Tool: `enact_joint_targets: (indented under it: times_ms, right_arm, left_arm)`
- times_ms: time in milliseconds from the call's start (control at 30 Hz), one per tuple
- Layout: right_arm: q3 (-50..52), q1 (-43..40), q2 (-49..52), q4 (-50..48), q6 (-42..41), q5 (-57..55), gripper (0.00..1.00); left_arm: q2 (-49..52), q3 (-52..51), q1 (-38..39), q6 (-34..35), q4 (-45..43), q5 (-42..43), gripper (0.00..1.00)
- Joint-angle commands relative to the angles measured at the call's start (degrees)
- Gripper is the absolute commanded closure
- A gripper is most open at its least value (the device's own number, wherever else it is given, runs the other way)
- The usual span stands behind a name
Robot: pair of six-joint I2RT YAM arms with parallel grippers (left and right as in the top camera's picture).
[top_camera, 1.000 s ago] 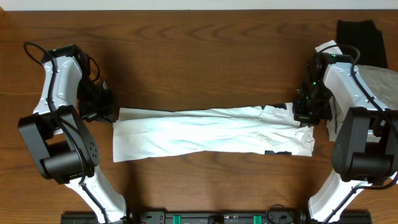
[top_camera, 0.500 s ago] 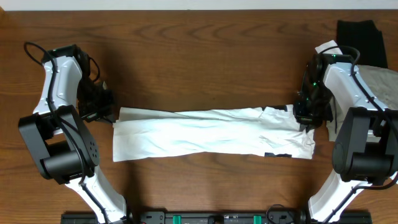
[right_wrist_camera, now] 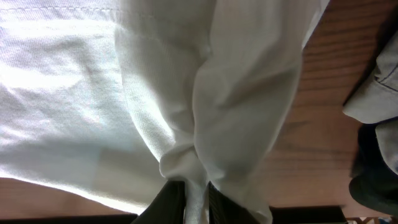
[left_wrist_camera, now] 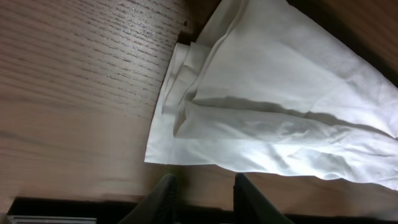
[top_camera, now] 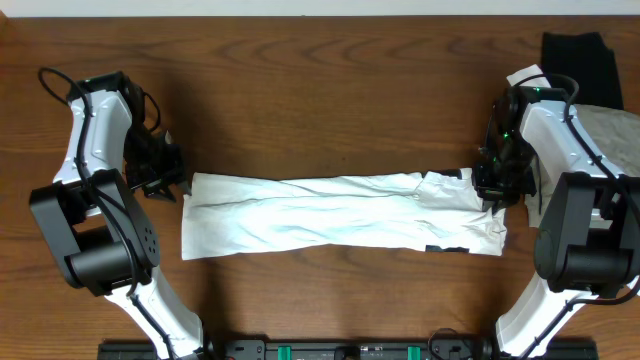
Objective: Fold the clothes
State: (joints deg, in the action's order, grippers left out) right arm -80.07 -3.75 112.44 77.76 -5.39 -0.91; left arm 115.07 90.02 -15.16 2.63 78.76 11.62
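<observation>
Left claw [left_wrist_camera: 203, 182] apart and empty beside the white T-shirt [top_camera: 320, 212] — right claw [right_wrist_camera: 193, 190] slightly open around its cloth

The wrinkled white T-shirt [top_camera: 330, 212] lies folded into a long left-to-right band. A black garment [top_camera: 580, 60] and a grey-beige garment [top_camera: 622, 135] lie beyond its right end.

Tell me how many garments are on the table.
3: white T-shirt across the middle, black garment at the top-right corner, grey garment just below it. The right arm may hide others.
</observation>
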Motion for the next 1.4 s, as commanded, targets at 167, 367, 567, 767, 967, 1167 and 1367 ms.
enact_joint_targets:
  times_ms: [167, 367, 567, 767, 967, 1167, 1367]
  right_arm:
    - [0.33, -0.37, -1.55, -0.79, 0.28, -0.57, 0.88]
    - [0.33, -0.35, -1.55, -1.64, 0.31, 1.92, 0.96]
    - [0.33, 0.11, -1.55, 0.48, 0.31, 2.97, 0.97]
    - [0.39, 1.05, -1.55, 5.14, 0.31, 2.84, 0.90]
    - [1.97, 1.05, -1.55, 4.76, 0.31, 2.43, 0.78]
    - [8.52, 0.83, -1.55, 1.20, -0.48, -0.52, 0.77]
    - [12.41, 0.81, -1.55, -3.04, -1.42, 0.81, 0.86]
  left_arm:
    - [-3.76, -0.04, 0.44, -0.68, -3.52, 3.48, 0.79]
    - [-12.02, -0.04, 3.43, -0.94, -6.69, 7.30, 0.79]
    - [-14.67, -0.13, 9.77, -1.38, -7.10, 7.13, 0.79]
    - [-13.86, -1.51, 13.22, -1.60, -7.06, 6.75, 0.79]
    - [-13.84, -2.86, 13.53, -1.57, -6.64, 6.78, 0.79]
    - [-13.86, -5.29, 13.55, -1.57, -6.67, 6.80, 0.79]
    - [-13.86, -5.81, 13.53, -1.79, -7.15, 6.78, 0.79]
